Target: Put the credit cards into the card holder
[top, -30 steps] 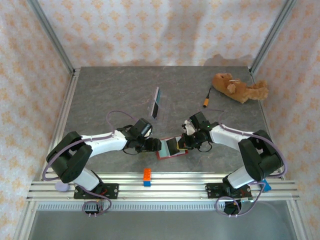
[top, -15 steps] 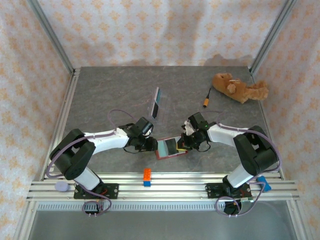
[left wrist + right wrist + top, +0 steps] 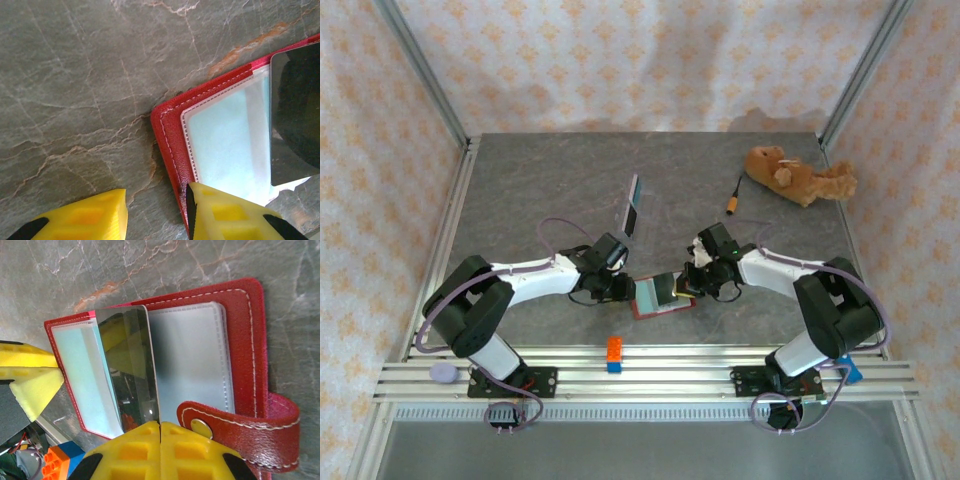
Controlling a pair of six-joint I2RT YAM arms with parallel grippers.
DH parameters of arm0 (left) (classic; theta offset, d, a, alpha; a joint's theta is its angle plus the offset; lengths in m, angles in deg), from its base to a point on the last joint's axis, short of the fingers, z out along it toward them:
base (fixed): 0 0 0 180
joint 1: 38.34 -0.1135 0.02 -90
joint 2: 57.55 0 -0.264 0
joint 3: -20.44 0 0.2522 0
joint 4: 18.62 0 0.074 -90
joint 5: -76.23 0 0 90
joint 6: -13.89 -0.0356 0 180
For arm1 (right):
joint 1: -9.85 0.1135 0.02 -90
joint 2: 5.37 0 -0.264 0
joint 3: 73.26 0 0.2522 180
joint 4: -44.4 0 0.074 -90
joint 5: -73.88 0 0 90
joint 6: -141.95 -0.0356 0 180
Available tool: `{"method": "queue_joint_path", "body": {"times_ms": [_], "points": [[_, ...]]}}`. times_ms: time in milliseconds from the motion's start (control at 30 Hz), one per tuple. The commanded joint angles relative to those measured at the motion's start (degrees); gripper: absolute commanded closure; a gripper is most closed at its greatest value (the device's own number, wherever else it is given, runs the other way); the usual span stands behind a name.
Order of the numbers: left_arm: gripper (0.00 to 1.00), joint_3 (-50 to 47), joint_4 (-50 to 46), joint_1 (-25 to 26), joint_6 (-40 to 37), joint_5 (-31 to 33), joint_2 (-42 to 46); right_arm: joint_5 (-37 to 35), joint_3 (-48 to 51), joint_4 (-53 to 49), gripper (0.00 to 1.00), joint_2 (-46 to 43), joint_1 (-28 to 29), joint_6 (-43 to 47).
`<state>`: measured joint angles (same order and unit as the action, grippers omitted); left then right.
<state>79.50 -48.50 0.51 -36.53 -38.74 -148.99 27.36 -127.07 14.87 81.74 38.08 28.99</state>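
The red card holder (image 3: 665,305) lies open on the table between both arms, its clear pale pockets (image 3: 192,360) facing up and its snap tab (image 3: 240,432) at the near right. My right gripper (image 3: 160,427) is shut on a glossy dark credit card (image 3: 127,365), held on edge over the holder's middle. My left gripper (image 3: 157,200) has its jaws apart. One finger (image 3: 225,215) rests on the holder's left red edge (image 3: 170,145), and the other (image 3: 80,220) is over bare table. More credit cards (image 3: 632,207) stand further back.
A brown teddy bear (image 3: 798,175) lies at the back right, with an orange-handled screwdriver near it. An orange and blue brick (image 3: 615,353) sits at the front edge, just ahead of the holder. Patterned walls close in the table.
My left gripper has narrowed its jaws at the card holder's left edge. My right gripper has kept hold of the dark card with little movement.
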Motion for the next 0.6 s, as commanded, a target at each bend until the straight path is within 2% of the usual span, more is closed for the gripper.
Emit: {"method": "queue_joint_path", "body": {"times_ms": [0, 200, 567], "points": [[0.66, 2.2, 10.7, 1.3, -0.2, -4.0, -2.5, -0.8, 1.0, 2.0, 1.00, -0.1, 0.3, -1.9], [0.67, 2.8, 10.3, 1.4, -0.1, -3.9, -2.7, 1.9, 2.4, 4.5, 1.00, 0.0, 0.5, -2.5], [0.70, 3.0, 11.0, 1.4, 0.3, -3.6, -3.3, 2.2, 2.9, 3.1, 1.00, -0.6, 1.8, -0.7]]}}
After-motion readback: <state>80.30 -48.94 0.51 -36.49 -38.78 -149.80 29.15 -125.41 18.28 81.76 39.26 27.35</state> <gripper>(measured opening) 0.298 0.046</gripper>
